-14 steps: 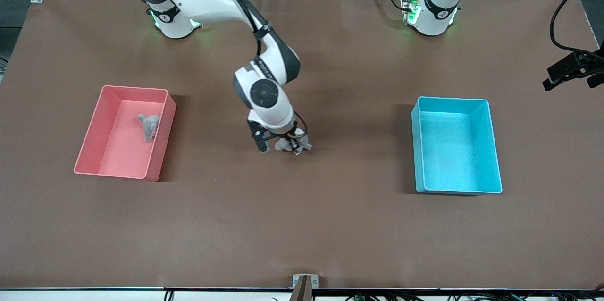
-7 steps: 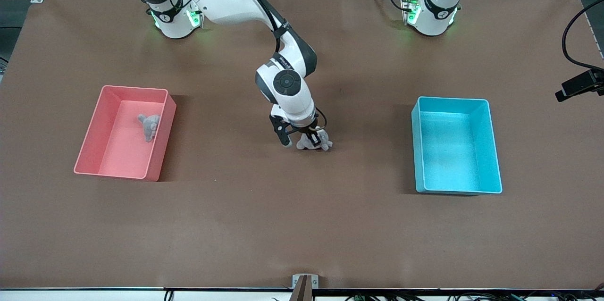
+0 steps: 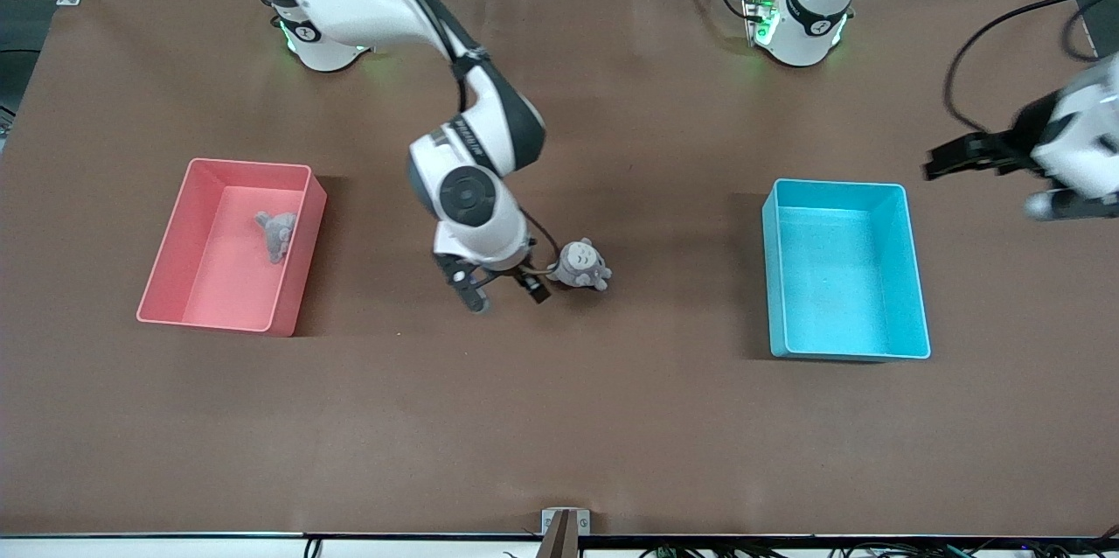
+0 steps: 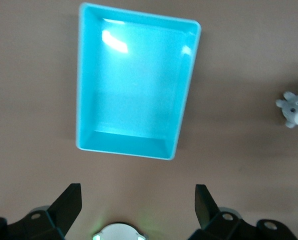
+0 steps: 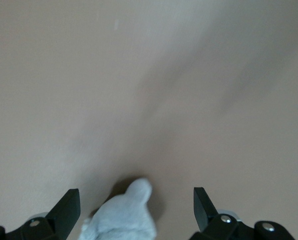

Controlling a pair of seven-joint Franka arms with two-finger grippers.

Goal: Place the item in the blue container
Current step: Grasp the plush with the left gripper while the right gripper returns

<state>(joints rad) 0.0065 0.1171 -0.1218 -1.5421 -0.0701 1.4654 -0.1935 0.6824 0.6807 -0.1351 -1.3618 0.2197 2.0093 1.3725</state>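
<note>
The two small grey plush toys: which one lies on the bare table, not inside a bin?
The grey plush toy beside the open right gripper, mid-table. The other grey plush toy lies in the pink plastic bin.

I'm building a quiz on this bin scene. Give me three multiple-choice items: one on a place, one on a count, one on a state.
1. Where is the free grey plush toy?
A. in the blue container
B. on the table between the bins
C. in the pink bin

2. How many grey toys show?
A. one
B. two
C. three

3. The right tool is:
A. open, holding nothing
B. shut on the toy
C. inside the pink bin

Answers:
1 B, it lies on the table.
2 B, a second toy lies in the pink bin.
3 A, its fingers stand apart beside the toy; the blue container is empty.
</note>
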